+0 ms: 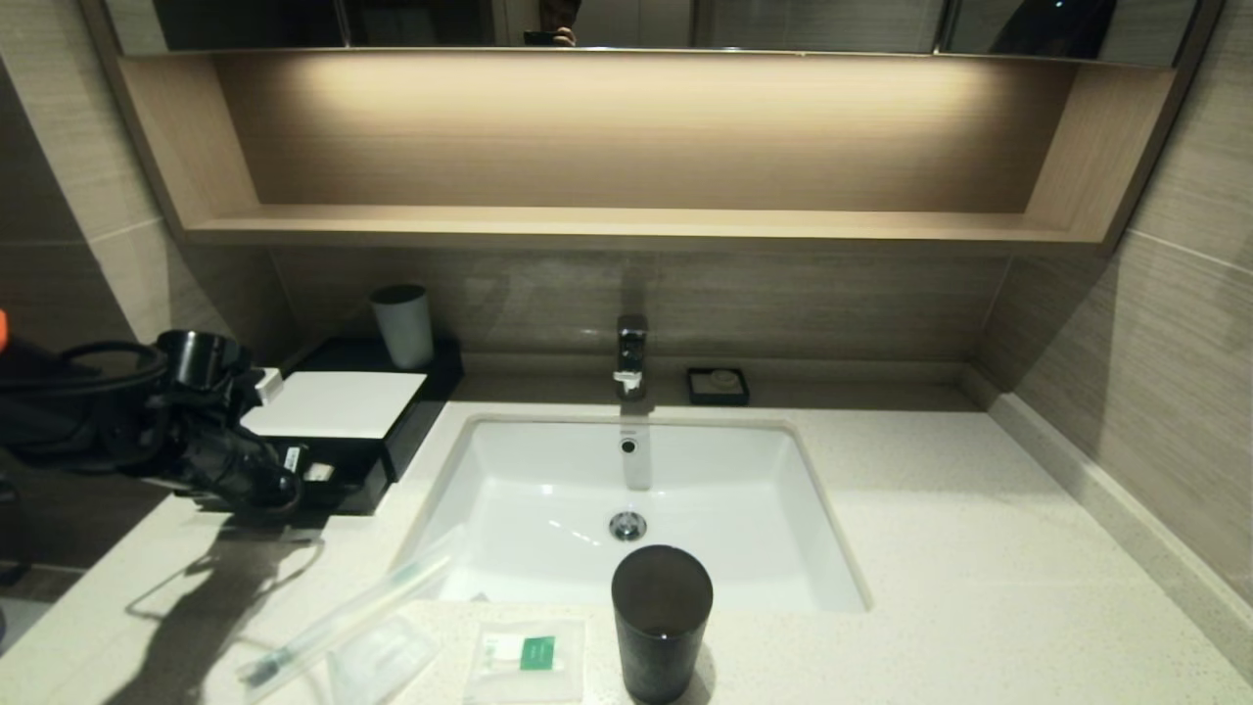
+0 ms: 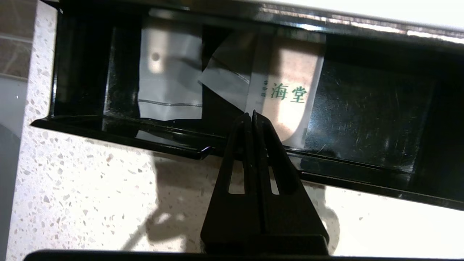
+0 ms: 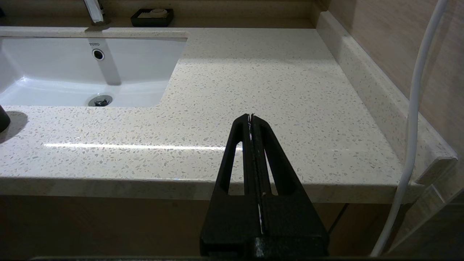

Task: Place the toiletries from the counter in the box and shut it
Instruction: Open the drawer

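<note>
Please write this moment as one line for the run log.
left hand: shut, at open box drawer | right hand: shut, parked | toiletries: on counter

- Your head camera looks down over the speckled off-white stone counter (image 1: pixel 979 548).
- Left wrist sits close above the black box's open drawer (image 2: pixel 362 105).
- Right wrist shares the white rectangular sink (image 3: pixel 72 72) with the head view.

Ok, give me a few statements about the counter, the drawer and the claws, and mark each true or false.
1. The box's drawer is pulled open. True.
2. The left claw grips the toothbrush sleeve. False: it is shut on nothing, at the drawer's front edge.
3. The white sachet with the green label lies on the counter. True.
4. The drawer is empty. False: white packets lie inside.
5. The right claw is open above the sink. False: it is shut, off the counter's front edge.
</note>
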Controlling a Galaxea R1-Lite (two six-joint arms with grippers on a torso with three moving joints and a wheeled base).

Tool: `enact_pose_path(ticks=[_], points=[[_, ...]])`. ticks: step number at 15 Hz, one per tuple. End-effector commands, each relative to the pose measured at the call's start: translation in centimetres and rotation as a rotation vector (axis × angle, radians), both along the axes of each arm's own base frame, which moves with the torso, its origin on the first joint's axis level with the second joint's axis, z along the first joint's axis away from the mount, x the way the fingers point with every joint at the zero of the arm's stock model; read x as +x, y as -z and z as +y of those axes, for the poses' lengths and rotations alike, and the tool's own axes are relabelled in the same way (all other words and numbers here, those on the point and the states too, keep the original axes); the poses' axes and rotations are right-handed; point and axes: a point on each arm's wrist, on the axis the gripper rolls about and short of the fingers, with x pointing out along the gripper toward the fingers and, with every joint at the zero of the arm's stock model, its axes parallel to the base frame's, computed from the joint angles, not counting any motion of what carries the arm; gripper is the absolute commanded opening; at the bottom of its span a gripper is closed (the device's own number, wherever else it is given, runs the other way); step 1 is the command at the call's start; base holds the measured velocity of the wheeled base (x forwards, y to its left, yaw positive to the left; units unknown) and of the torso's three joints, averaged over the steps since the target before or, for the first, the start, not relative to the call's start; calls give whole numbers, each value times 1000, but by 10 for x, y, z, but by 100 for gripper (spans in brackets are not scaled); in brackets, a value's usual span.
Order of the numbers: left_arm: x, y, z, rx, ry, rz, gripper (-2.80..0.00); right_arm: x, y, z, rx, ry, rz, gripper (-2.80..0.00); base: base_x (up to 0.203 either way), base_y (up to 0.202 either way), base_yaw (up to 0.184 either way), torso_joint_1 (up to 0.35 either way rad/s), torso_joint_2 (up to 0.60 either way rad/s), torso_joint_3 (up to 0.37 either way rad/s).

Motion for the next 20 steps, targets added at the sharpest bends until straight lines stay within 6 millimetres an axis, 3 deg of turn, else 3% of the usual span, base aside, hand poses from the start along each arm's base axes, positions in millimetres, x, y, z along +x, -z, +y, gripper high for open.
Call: enact_pose_path(ticks=[1, 20], points=[[0, -5, 0, 0, 2, 3, -280, 0, 0, 0, 0, 0, 0, -280, 0, 0, 0, 0, 0, 0], [-10, -24, -2, -3, 42, 184, -280, 0, 0, 0, 0, 0, 0, -280, 0, 0, 0, 0, 0, 0]])
